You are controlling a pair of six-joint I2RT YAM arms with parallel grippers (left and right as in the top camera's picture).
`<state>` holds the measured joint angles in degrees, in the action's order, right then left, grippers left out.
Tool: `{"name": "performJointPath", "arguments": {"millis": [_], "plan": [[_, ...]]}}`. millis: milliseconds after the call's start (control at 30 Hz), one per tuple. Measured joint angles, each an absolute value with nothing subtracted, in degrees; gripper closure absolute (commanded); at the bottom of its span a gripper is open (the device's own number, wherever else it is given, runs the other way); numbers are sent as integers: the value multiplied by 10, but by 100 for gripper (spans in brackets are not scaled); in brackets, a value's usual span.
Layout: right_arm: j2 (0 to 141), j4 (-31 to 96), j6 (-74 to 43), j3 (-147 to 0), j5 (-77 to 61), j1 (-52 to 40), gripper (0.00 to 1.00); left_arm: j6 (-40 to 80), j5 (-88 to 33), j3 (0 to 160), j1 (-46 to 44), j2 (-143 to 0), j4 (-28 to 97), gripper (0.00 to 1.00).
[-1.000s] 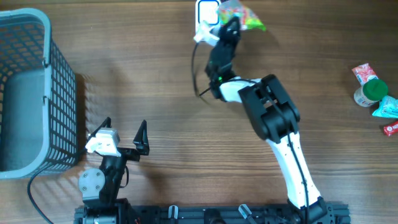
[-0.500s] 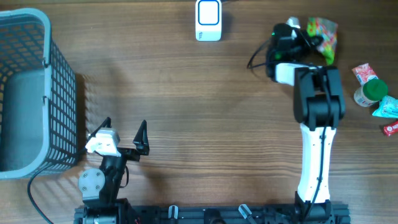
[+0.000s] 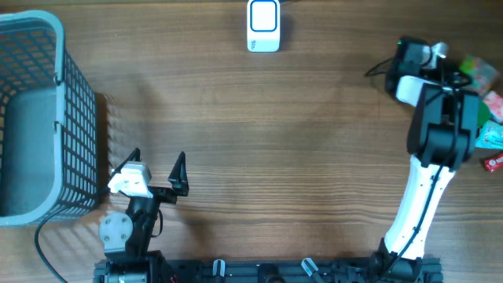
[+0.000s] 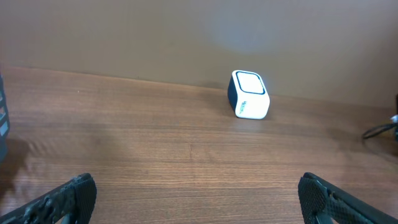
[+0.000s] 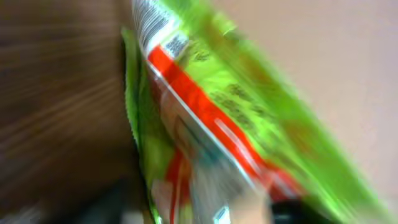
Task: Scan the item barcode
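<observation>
Setting down the green snack packet (image 3: 481, 67) appears to be the step in hand. It is at the worktop's (image 3: 236, 118) far right edge, at the right tool (image 3: 458, 69) and just beside other small packets (image 3: 493, 106). The wrist view is blurred, so whether that tool's jaws are apart or clamped on the packet cannot be told. Lower the packet flat, clear of its neighbours, and withdraw straight upward. The scanner (image 3: 263, 26) stands well apart, at far centre. The left tool (image 3: 156, 163) rests with its jaws wide apart.

One basket (image 3: 78, 134), one scanner (image 3: 263, 25), two arms (image 3: 130, 216) (image 3: 428, 157).
</observation>
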<state>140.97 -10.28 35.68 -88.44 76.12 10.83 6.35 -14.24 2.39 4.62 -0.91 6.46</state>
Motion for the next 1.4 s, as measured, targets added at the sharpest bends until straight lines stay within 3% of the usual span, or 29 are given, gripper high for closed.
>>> {"name": "performJointPath", "arguments": {"millis": [200,433,667,967,1400], "plan": [[1368,-98,322,-884,717,50,0,63,-143,24,46,-9,65,0],[1266,-73,282,-883,655,-105,0,63,-143,24,46,-9,65,0],[1089,170,168,-882,521,-194,0,63,-143,24,46,-9,64,0],[817,338,-23,-882,178,-205,0,63,-143,23,46,-9,65,0],[507,411,-110,-882,90,-205,0,63,-142,23,46,-9,65,0]]}}
